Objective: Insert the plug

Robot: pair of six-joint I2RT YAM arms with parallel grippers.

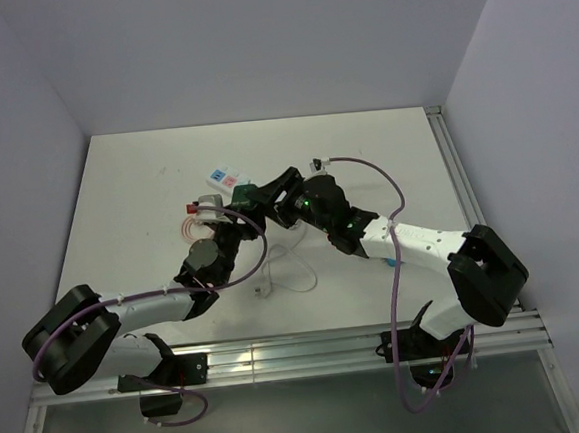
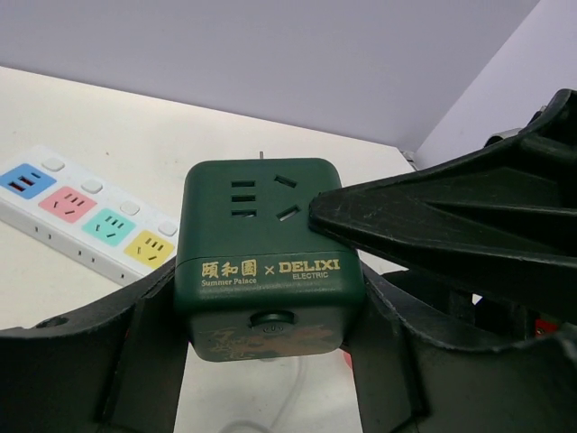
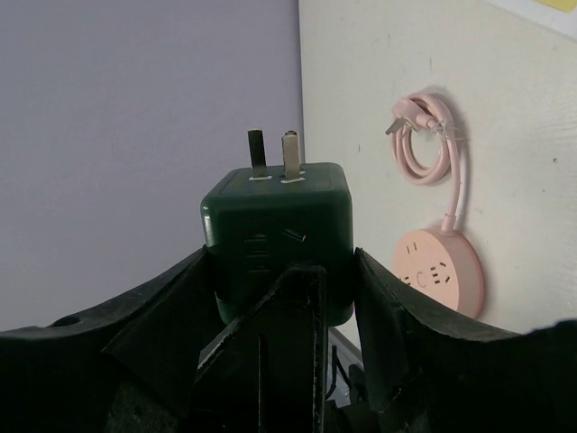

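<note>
Left gripper point(image 2: 270, 361) right up close: its two black fingers sit flat against either side of the green plug point(image 2: 266, 262), about half spread, so I'd call that a grip. Right gripper point(image 3: 281, 280) has the same block pinched too, and one of its fingers point(image 2: 433, 225) reaches in from 3 o'clock in the left wrist view. So both arms have hold of it at once, and it looks lifted off the table point(image 1: 128, 209).

Prongs point(image 3: 270, 153) point to 12 o'clock in the right wrist view, away from the fingers. White power strip point(image 2: 81, 212) lies flat at 10 o'clock from the plug, near it, with its long axis running 10 to 4 and its sockets facing up. My guess is the prongs need tipping down toward that strip. Pink round socket point(image 3: 442, 271) sits off at 8 o'clock, probably not the target, but can't be sure.
</note>
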